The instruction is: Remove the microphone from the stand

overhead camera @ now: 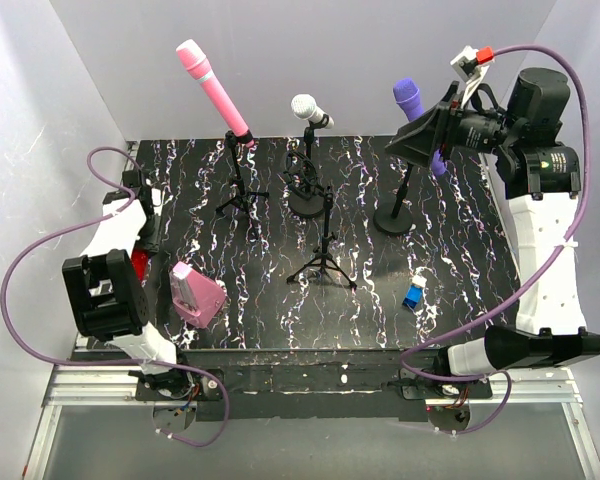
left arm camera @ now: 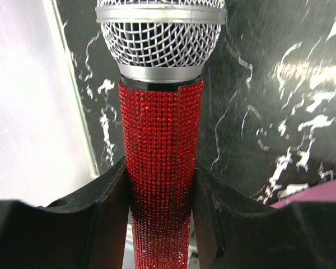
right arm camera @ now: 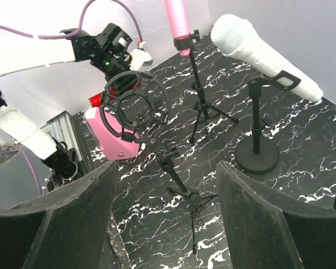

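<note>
Your left jaws clamp the red microphone [left arm camera: 161,168]; your right jaws stand wide beside the purple microphone [overhead camera: 408,97].
The red one runs lengthwise straight out from the jaws, mesh head farthest, tail cut off. The purple one leans on its stand [overhead camera: 392,218] at the table's [overhead camera: 480,280] far right, head uppermost, partly hidden by your right arm [overhead camera: 545,230].
</note>
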